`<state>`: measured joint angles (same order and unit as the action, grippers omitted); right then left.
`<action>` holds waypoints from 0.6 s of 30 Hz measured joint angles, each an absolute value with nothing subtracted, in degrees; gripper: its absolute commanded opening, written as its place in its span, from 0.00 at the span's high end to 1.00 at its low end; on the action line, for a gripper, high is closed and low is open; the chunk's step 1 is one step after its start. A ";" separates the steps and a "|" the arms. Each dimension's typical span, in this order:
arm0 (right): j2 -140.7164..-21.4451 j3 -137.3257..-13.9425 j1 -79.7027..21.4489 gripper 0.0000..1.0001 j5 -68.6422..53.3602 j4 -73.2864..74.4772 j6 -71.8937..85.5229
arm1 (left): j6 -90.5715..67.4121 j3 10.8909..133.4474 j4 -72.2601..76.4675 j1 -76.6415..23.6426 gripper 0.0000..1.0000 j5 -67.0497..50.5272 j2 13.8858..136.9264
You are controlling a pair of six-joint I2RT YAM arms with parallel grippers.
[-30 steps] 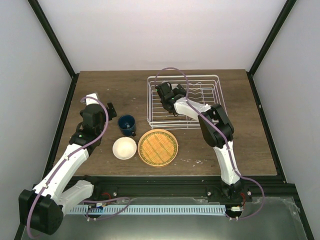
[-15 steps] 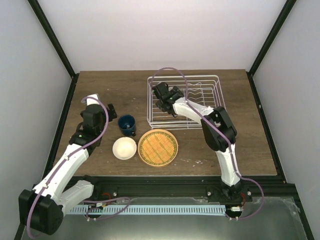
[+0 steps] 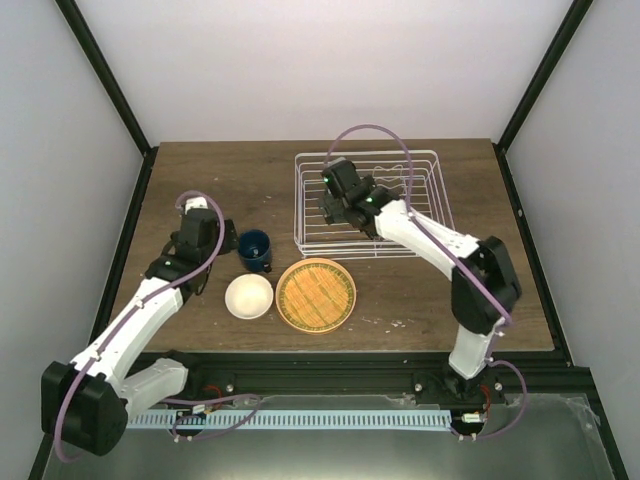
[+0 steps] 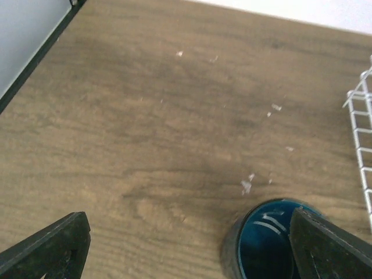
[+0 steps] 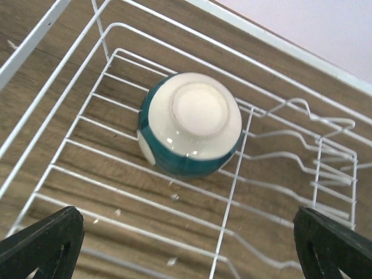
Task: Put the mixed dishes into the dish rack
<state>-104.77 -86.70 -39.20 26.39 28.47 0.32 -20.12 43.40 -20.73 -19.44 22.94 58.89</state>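
nearby, blue cup (image 4: 264, 244), inverted bowl (image 5: 190, 123) in rack (image 3: 420, 185)

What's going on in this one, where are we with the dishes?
Two arms are loading dishes into the white wire dish rack. One bowl already lies upside down inside it, below the right arm's fingers, which are open and empty. The left arm's fingers, also open, hover beside the dark blue cup, not gripping it. The white bowl and orange plate sit on the table, outside the rack.
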 measured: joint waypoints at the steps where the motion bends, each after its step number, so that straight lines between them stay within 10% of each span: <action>1: -103.02 -85.14 -39.22 0.00 25.52 28.53 1.65 | -20.64 43.40 -21.78 -19.44 0.05 22.98 59.22; 18: -94.94 -78.61 -39.22 0.00 19.84 31.55 15.88 | -31.33 41.01 -40.40 -21.23 0.14 21.80 61.47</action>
<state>-94.94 -78.61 -39.22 19.84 31.55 15.88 -31.33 41.01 -40.40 -21.23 21.80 61.47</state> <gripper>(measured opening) 0.997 0.866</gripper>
